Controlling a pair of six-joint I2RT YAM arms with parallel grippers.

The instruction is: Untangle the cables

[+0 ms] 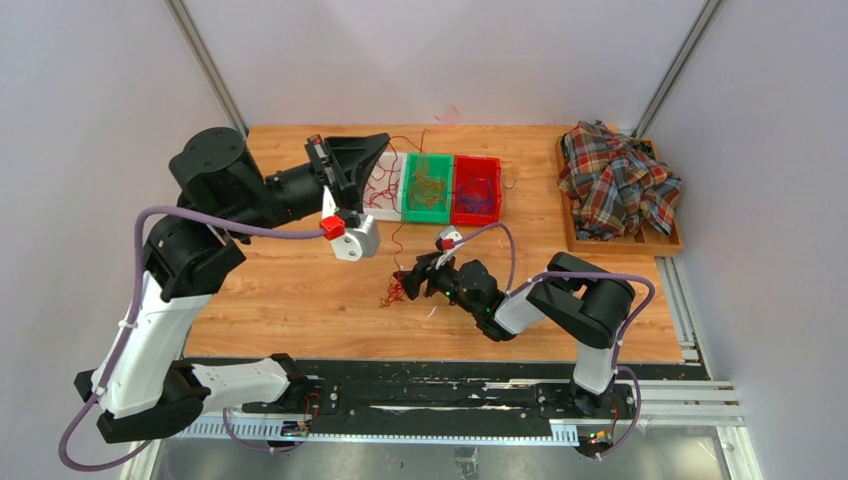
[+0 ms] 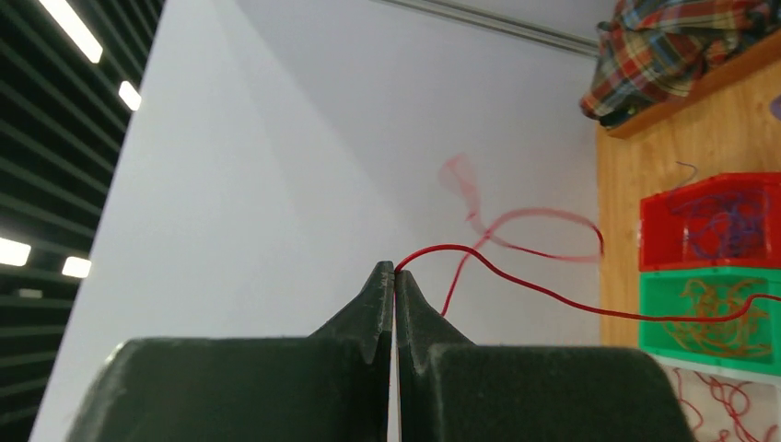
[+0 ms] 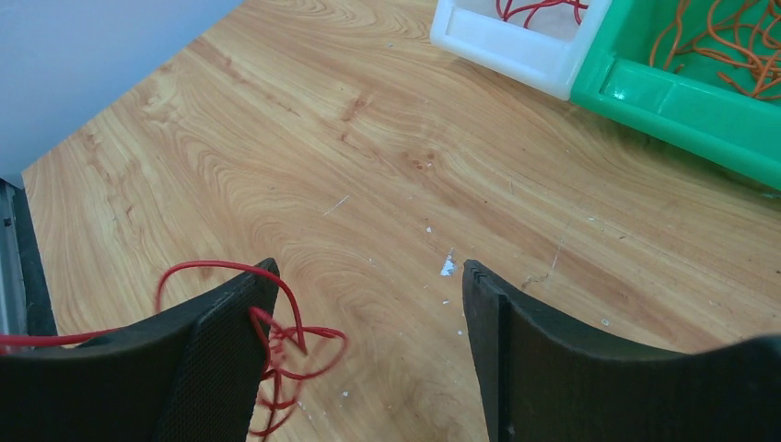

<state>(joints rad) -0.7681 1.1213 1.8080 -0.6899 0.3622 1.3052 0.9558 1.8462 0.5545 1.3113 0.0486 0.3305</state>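
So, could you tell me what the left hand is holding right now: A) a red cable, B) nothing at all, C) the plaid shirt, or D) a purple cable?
A: the left wrist view shows the left hand shut on a red cable that trails off to the right.

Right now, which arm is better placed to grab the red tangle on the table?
Right. The right gripper hangs open beside the red tangle, while the left gripper is shut on a red cable.
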